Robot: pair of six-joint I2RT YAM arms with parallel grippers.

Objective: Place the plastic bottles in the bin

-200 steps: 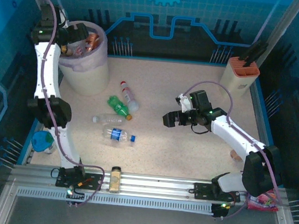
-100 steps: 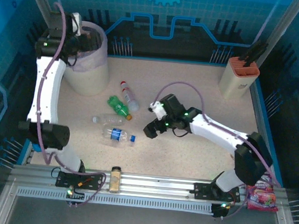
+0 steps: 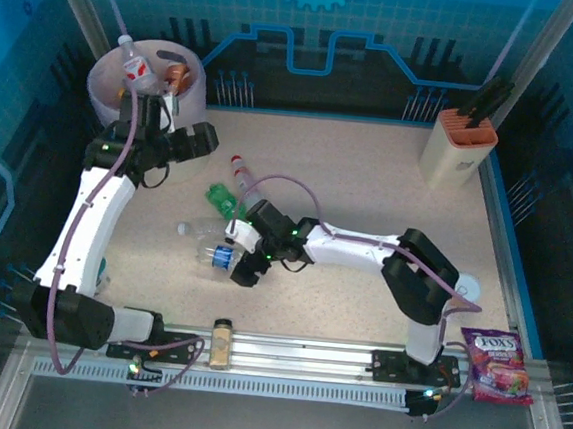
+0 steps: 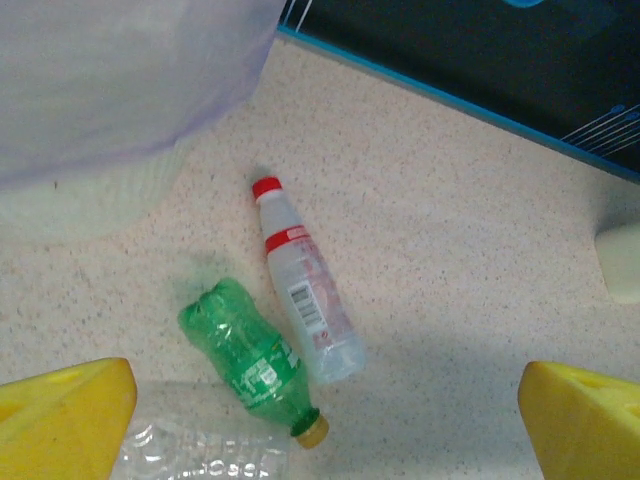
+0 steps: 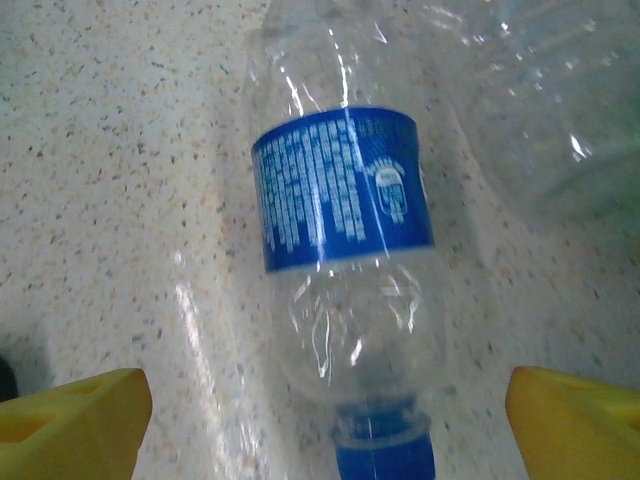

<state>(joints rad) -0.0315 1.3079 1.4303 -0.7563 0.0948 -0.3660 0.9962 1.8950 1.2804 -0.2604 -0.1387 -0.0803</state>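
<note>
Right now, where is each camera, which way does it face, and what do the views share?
Top external: above and behind the arms, looking down on table, left arm, right arm, bin.
Left wrist: near the bin, facing down at green bottle and red-capped bottle; left gripper's yellow fingertips.
Right wrist: close over blue-labelled bottle; right gripper's yellow fingertips.
Shared: green bottle, in top and left wrist.

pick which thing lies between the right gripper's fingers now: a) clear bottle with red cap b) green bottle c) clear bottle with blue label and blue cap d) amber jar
c: in the right wrist view the blue-label bottle lies on the table between the open fingers of the right gripper, not yet clamped.
</note>
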